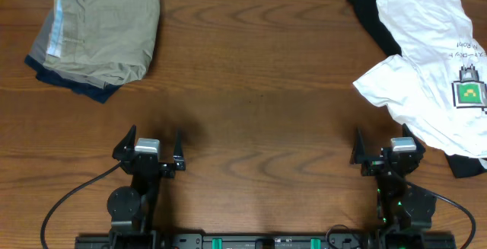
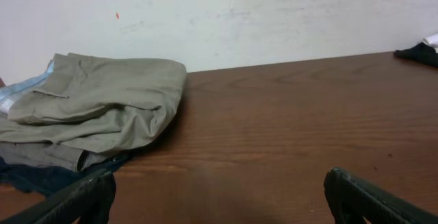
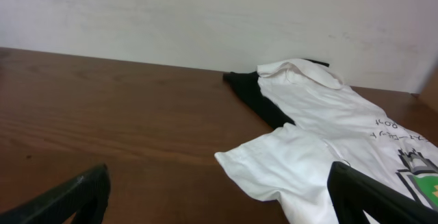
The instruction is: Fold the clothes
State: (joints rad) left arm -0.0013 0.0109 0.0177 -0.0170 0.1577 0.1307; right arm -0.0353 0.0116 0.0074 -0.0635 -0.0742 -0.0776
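Observation:
The white T-shirt (image 1: 426, 59) lies crumpled at the far right of the table, its green-and-black square graphic (image 1: 469, 90) and dark text facing up. It also shows in the right wrist view (image 3: 321, 142), a sleeve pointing left. My right gripper (image 1: 383, 151) is open and empty near the front edge, just short of the shirt's lower hem; in its own view (image 3: 219, 196) the right finger overlaps the shirt. My left gripper (image 1: 149, 144) is open and empty at the front left, and in its own view (image 2: 219, 200) holds only bare wood between the fingers.
A black garment (image 1: 373, 17) lies partly under the white shirt, also visible in the right wrist view (image 3: 256, 94). A folded stack of khaki, grey and navy clothes (image 1: 95, 39) sits at the far left, also in the left wrist view (image 2: 96, 111). A white wall stands behind the table.

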